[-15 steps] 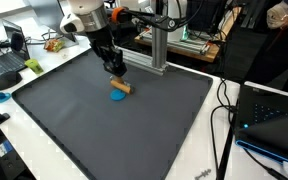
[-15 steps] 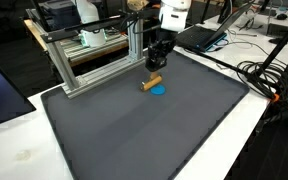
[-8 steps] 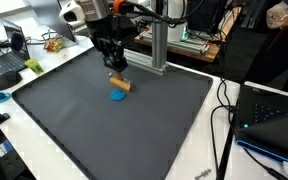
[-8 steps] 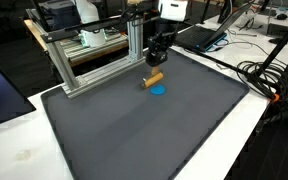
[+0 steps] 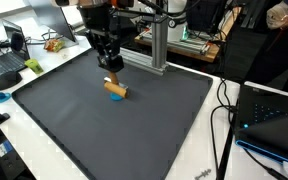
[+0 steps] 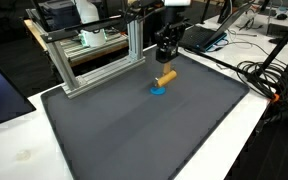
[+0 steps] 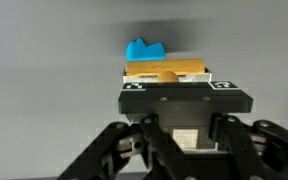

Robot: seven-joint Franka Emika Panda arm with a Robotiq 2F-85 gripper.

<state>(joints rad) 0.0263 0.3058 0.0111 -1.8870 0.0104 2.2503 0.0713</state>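
My gripper [image 5: 112,72] [image 6: 165,58] is shut on a tan wooden block [image 5: 116,90] [image 6: 167,76], which hangs tilted just above the dark grey mat [image 5: 134,130] [image 6: 134,120]. A small blue piece [image 6: 158,91] lies on the mat directly below; in an exterior view the blue piece [image 5: 114,98] is mostly hidden behind the block. In the wrist view the gripper [image 7: 166,80] has the wooden block [image 7: 169,69] by its handle, with the crosswise part below its fingertips, and the blue piece [image 7: 144,49] shows beyond it on the mat.
An aluminium frame [image 5: 159,45] [image 6: 94,55] stands at the mat's far edge, close to the arm. Laptops [image 5: 274,115] [image 6: 206,35] and cables [image 6: 269,75] lie beside the mat. A white table edge [image 6: 24,150] borders it.
The gripper has risen with the wooden block, lifting it off the mat and over the blue piece. The blue piece has stayed where it was.
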